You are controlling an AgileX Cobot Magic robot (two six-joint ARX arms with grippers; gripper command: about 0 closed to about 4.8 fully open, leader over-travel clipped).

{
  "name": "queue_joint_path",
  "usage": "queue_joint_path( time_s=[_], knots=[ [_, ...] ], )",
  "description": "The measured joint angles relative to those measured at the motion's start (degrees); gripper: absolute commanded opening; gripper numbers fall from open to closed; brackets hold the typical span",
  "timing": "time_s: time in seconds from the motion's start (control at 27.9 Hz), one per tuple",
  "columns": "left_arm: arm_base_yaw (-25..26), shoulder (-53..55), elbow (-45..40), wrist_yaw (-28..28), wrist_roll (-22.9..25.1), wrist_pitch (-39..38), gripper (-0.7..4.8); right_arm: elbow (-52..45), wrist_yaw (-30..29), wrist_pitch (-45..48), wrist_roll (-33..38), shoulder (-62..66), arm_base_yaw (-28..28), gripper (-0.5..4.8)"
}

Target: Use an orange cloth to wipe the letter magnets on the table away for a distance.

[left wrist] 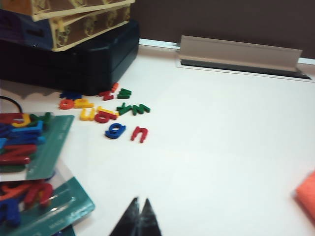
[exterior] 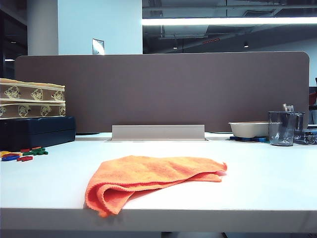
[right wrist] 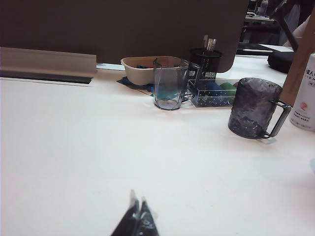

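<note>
Several letter magnets [left wrist: 132, 108] are scattered left of the orange cloth [exterior: 148, 179] on the table [exterior: 267, 178]. Soft and light, the cloth is best pinched at a raised fold. Left gripper [left wrist: 139, 212] and right gripper [right wrist: 137, 212] are pressed together, empty.

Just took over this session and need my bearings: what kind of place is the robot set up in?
Probably an open-plan office. The white desk backs onto a brown divider panel with a cable tray, and a pen holder stands among cups under exposed ceiling strip lighting.
</note>
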Motion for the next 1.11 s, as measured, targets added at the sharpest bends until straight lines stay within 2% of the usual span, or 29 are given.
queue_joint_path(
  time_s=[0.25, 0.43, 0.57, 0.9, 1.11],
  knots=[
    [-0.07, 0.00, 0.02, 2.10, 0.02, 0.00, -0.06, 0.00, 0.00, 0.00, 0.00, 0.00, 0.00, -0.05],
    [-0.50, 0.02, 0.00, 0.72, 2.54, 0.90, -0.06, 0.00, 0.00, 0.02, 0.00, 0.00, 0.00, -0.05],
    [-3.21, 0.00, 0.09, -0.96, 4.22, 3.34, -0.06, 0.00, 0.00, 0.02, 0.00, 0.00, 0.00, -0.05],
    [-10.23, 0.00, 0.11, -5.01, 6.25, 3.61, -0.06, 0.00, 0.00, 0.02, 0.00, 0.00, 0.00, -0.05],
    [-10.97, 0.00, 0.11, -5.03, 6.75, 3.61, -0.05, 0.00, 0.00, 0.02, 0.00, 0.00, 0.00, -0.05]
  ],
)
